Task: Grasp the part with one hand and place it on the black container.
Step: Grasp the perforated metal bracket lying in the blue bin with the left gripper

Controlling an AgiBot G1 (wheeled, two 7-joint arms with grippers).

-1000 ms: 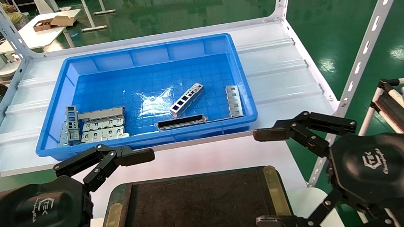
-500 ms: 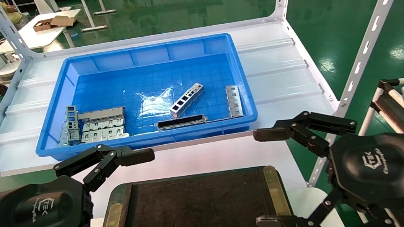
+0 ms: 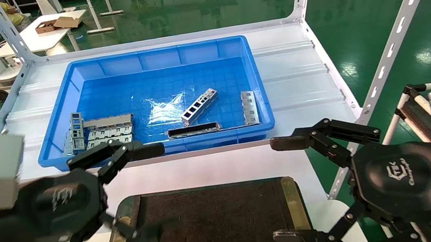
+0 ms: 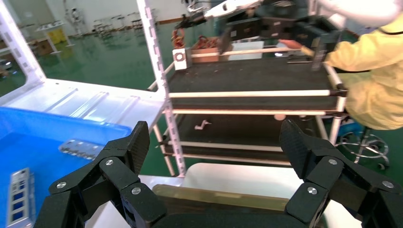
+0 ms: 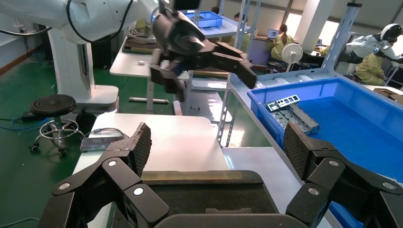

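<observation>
The part [image 3: 199,106] is a slim silver-grey bar with one row of cut-outs, lying at an angle on the floor of the blue bin [image 3: 150,57]. The black container [image 3: 211,220] is a flat brown-black tray with brass side strips, in front of the bin; its strip also shows in the left wrist view [image 4: 223,197] and the right wrist view [image 5: 199,176]. My left gripper [image 3: 148,191] is open and empty above the tray's left edge, short of the bin's front wall. My right gripper [image 3: 283,189] is open and empty over the tray's right edge.
The bin also holds a dark long bar [image 3: 194,130], wider slotted grey plates [image 3: 108,132] at the front left and a grey piece [image 3: 249,107] by the right wall. A slanted white rack post [image 3: 391,46] stands at the right. A black cart [image 4: 252,90] stands beyond.
My left gripper has moved forward toward the bin and a little to the right, and it is blurred. My right gripper has not moved. The parts have not moved.
</observation>
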